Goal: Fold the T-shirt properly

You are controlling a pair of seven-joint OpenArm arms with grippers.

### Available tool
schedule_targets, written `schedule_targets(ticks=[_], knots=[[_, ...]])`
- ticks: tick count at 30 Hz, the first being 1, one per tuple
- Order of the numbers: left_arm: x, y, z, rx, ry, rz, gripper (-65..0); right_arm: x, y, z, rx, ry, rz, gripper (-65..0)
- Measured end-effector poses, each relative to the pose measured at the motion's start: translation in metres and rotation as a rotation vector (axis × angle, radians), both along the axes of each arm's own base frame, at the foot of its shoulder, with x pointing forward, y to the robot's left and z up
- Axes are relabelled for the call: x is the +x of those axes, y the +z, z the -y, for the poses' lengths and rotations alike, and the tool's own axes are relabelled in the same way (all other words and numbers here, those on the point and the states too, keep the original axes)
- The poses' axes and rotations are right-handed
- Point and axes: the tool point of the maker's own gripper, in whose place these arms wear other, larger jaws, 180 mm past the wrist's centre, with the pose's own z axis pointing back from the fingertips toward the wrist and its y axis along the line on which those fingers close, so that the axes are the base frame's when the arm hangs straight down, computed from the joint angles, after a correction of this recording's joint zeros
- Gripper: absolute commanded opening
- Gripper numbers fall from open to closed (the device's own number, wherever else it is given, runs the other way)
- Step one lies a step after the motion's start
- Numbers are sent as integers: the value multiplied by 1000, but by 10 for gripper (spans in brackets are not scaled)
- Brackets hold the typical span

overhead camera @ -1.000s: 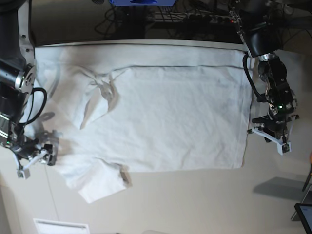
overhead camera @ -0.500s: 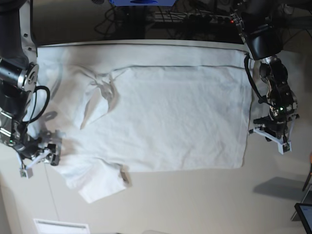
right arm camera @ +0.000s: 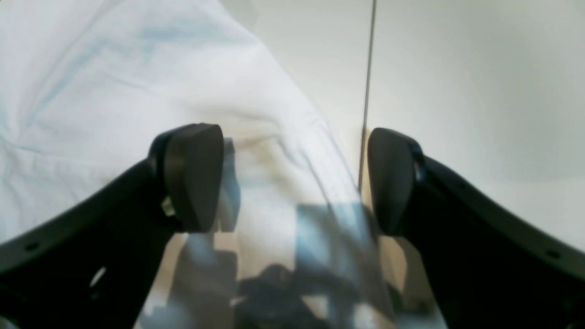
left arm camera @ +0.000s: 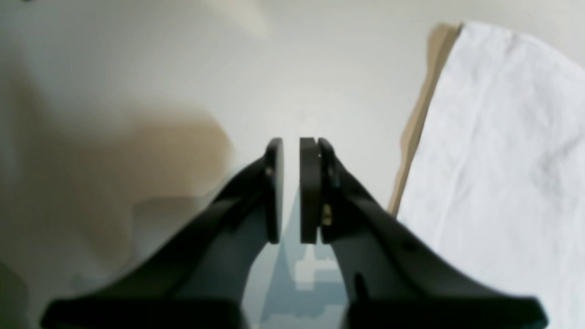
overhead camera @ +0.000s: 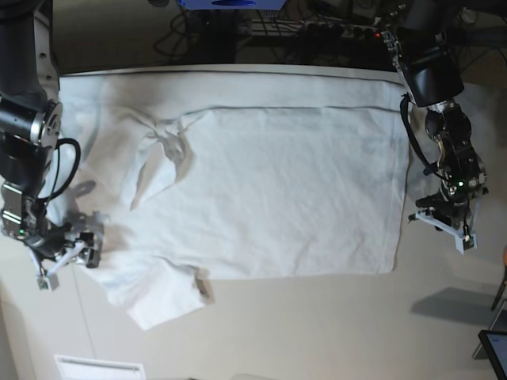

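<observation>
The white T-shirt [overhead camera: 277, 182] lies spread flat on the tabletop, collar [overhead camera: 170, 146] to the left and one sleeve [overhead camera: 162, 301] bunched at the front left. My right gripper [overhead camera: 67, 255] is open at the shirt's left edge. In the right wrist view [right arm camera: 292, 178] its jaws stand wide apart over the shirt's edge [right arm camera: 283, 137], low on the cloth. My left gripper [overhead camera: 449, 226] is just off the shirt's right hem. In the left wrist view [left arm camera: 291, 151] its pads are almost together with nothing between them, and the shirt [left arm camera: 502, 137] lies to the right.
Cables and dark equipment [overhead camera: 317, 32] run behind the table's far edge. A white label [overhead camera: 99, 368] lies at the front left, a dark object [overhead camera: 495, 348] at the front right. A thin seam [right arm camera: 367, 82] crosses the tabletop next to my right gripper.
My right gripper has crept toward the shirt's left edge. My left gripper has drifted slightly forward and away from the right hem. The shirt has not moved.
</observation>
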Motion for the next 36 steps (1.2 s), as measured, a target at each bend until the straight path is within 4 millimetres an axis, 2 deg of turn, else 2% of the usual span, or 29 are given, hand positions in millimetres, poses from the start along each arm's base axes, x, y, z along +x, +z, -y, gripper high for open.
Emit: schedule_targets(ticks=[1, 4, 6, 9, 11, 15, 16, 19, 24, 26, 28, 31, 36], knots=[[4, 3, 0, -3, 1, 5, -579, 0, 0, 0, 1, -1, 3, -197], [14, 5, -1, -19, 8, 19, -578, 0, 0, 1, -1, -1, 0, -299], [19, 1, -2, -39, 17, 9, -578, -2, -1, 2, -5, -2, -3, -395], [25, -11, -1, -83, 31, -27, -578, -3, -3, 2, -4, -2, -10, -573], [35, -11, 0, -111, 42, -28, -578, -4, -5, 0, -1, 1, -11, -647], [58, -3, 3, -156, 48, -8, -573, -4, -4, 0, 0, 0, -11, -640], [63, -1, 3, -169, 51, -6, -549, -4, -4, 0, 1, 0, -11, -640], [76, -2, 10, -209, 35, -20, -435, -4, -5, 0, 0, 0, -12, -640], [98, -9, 33, -284, -56, -41, -207, -5, -5, 0, 0, 0, -12, -640], [105, -11, 36, -309, -49, -12, -143, -5, -5, 0, 2, -1, -9, -640], [105, -21, 38, -336, -39, -27, -119, -6, -6, 1, 5, -4, -8, -640], [105, -33, 43, -374, -25, -43, -121, -6, -6, 0, 6, -5, -6, -640], [114, -33, 52, -401, -25, -21, -123, -6, -6, 0, 7, -6, -5, -640]])
